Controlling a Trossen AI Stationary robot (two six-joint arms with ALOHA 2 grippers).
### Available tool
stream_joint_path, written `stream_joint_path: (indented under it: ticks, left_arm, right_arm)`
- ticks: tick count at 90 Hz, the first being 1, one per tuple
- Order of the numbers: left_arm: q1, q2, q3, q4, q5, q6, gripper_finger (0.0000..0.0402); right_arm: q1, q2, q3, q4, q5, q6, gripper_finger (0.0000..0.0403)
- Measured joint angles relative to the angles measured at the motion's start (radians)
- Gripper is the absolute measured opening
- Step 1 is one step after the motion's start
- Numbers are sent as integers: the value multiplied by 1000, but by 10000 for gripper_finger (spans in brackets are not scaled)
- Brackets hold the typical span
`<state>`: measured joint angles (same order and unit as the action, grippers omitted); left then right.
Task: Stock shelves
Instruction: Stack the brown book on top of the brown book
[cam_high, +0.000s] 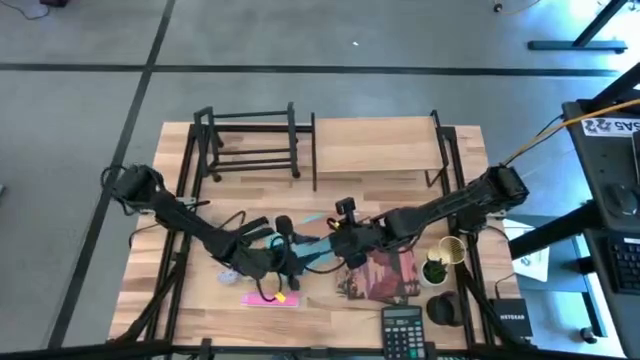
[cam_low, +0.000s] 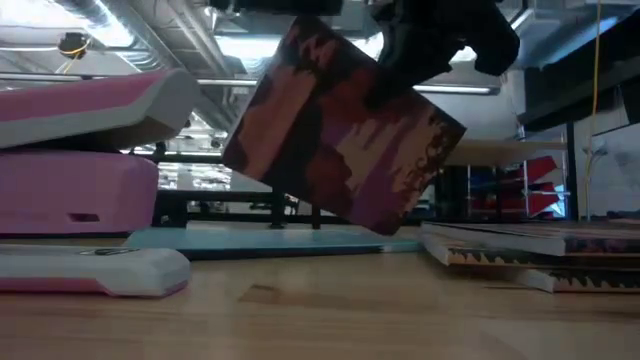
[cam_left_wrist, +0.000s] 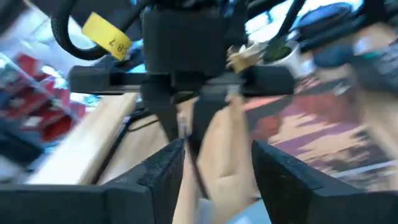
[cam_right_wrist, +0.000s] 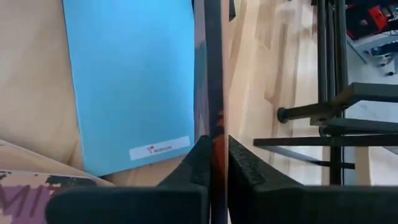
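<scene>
Item count: two robot arms; one black metal-bar rack (cam_high: 250, 143); one light wood shelf (cam_high: 378, 145); one blue book (cam_right_wrist: 127, 81); one calculator (cam_high: 403, 328); one pink stapler (cam_low: 75, 190); one small potted plant (cam_high: 436, 270)

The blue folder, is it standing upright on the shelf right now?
No, the blue folder lies flat on the table beside the book that the right gripper pinches.
</scene>
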<state>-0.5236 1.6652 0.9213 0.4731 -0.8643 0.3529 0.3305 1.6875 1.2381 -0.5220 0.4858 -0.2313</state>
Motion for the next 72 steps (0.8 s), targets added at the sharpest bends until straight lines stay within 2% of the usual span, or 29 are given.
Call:
stream_joint_path:
  ticks: [14, 37, 61, 72]
  left_arm:
    - [2, 38, 32, -48, -26, -58, 137]
    - [-5, 39, 39, -70, -95, -114, 14]
    - [-17, 41, 39, -130, -201, -181, 3]
    - [-33, 41, 38, -164, -258, -203, 1]
  right_arm:
    - [1, 1, 0, -6, 8, 8, 0]
    - [2, 2, 0, -5, 18, 21, 1]
    - [3, -4, 0, -9, 42, 22, 4]
    - [21, -39, 0, -31, 34, 52, 38]
